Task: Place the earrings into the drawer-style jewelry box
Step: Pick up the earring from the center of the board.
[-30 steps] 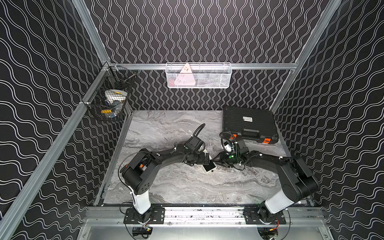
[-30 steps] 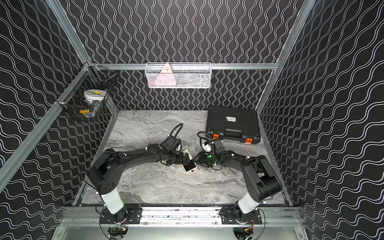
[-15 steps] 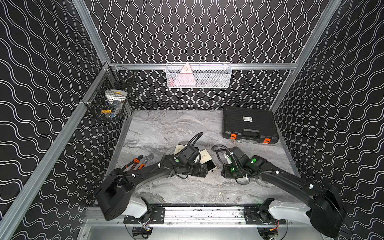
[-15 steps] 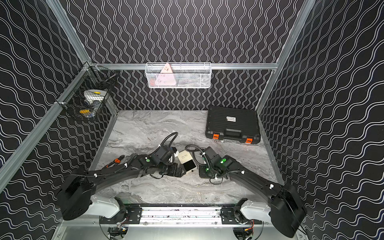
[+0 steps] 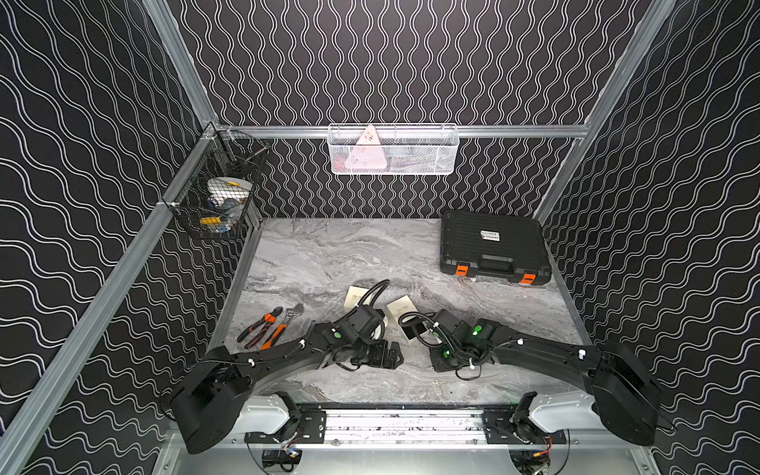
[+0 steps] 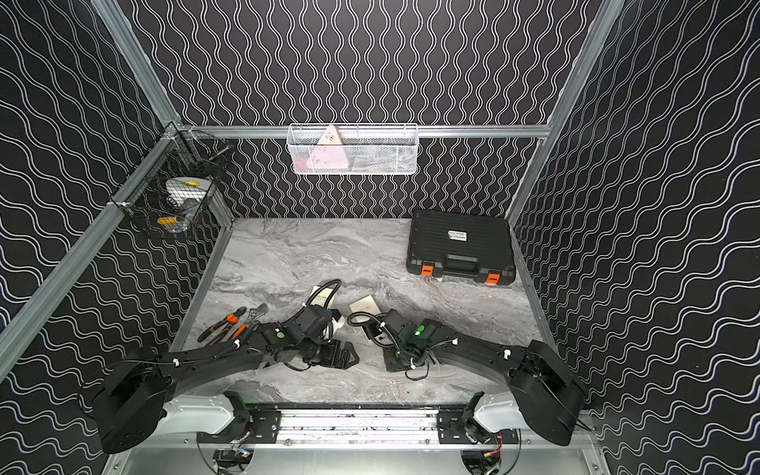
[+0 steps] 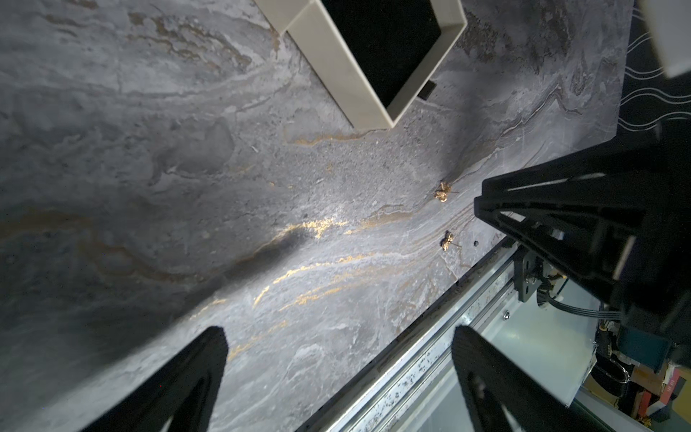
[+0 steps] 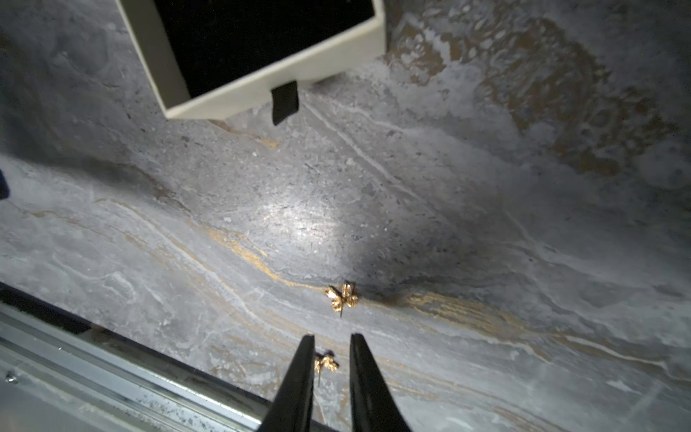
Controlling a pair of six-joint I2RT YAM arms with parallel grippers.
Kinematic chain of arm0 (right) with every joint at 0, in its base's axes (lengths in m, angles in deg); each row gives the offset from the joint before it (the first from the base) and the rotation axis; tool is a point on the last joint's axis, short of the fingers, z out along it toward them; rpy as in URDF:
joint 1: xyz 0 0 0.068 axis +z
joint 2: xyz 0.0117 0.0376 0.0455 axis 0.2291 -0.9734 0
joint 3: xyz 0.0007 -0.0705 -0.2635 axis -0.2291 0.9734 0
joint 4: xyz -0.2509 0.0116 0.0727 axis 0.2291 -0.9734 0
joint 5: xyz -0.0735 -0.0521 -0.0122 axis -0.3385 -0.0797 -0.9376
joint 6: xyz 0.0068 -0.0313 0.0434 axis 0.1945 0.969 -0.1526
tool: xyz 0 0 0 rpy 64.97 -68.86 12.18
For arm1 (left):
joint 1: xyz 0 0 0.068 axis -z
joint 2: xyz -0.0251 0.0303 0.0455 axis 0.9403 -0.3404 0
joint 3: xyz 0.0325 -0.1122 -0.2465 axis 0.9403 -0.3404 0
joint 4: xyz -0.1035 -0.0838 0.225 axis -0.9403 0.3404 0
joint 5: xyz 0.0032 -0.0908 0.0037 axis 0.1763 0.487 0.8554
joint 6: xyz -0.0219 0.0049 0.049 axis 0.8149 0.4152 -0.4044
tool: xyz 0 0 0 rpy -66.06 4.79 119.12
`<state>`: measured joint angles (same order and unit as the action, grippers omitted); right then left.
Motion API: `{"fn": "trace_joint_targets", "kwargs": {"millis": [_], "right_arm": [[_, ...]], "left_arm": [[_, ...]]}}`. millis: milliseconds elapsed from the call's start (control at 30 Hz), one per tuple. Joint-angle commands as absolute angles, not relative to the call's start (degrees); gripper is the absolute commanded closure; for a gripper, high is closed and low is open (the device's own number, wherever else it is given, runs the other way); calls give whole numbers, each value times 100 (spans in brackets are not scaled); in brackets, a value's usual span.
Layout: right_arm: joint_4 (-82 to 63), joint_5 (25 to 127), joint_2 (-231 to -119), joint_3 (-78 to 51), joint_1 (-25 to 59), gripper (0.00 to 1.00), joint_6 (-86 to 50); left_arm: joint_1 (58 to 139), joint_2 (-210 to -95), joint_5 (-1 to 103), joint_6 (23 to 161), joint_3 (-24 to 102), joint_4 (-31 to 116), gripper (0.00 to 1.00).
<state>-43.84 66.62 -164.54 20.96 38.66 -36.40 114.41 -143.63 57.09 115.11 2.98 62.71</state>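
Black tool case (image 5: 493, 251) at the back, orange-handled pliers (image 5: 261, 329) beside a wrench (image 5: 293, 312).

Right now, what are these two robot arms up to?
The right gripper has its jaws narrowly either side of one gold earring on the table, not gripping it yet. The second earring lies nearby. Both belong in the cream drawer, which sits open. The left gripper hovers open, holding nothing.

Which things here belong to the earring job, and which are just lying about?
Job: two gold earrings; open cream drawer; its cream sleeve; right claw, straddling one earring; left claw, open.
Lying about: second cream box; orange-handled pliers; adjustable wrench; black tool case; white wire basket; black wire basket.
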Motion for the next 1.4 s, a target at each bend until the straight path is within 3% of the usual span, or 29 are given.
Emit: {"fn": "trace_joint_targets", "kwargs": {"millis": [0, 267, 1033, 1200, 1367], "right_arm": [[-4184, 6616, -16526, 2163, 3870, 78, -3726], [-3964, 6622, -16738, 2196, 3870, 80, -3708], [-3787, 6591, -16729, 2332, 3830, 100, -3778], [-3413, 7348, -16108, 2357, 3497, 100, -3632], [-2069, 9093, -15236, 2881, 2573, 100, -3513]], "left_arm": [[11433, -14416, 5797, 11581, 262, 6057, 1], [11432, -14576, 5834, 11621, 258, 5908, 2], [11430, -14428, 5526, 11454, 318, 6182, 2], [11351, -14306, 5476, 11232, 535, 6187, 2], [11024, -14184, 6521, 11041, 846, 5751, 3]]}}
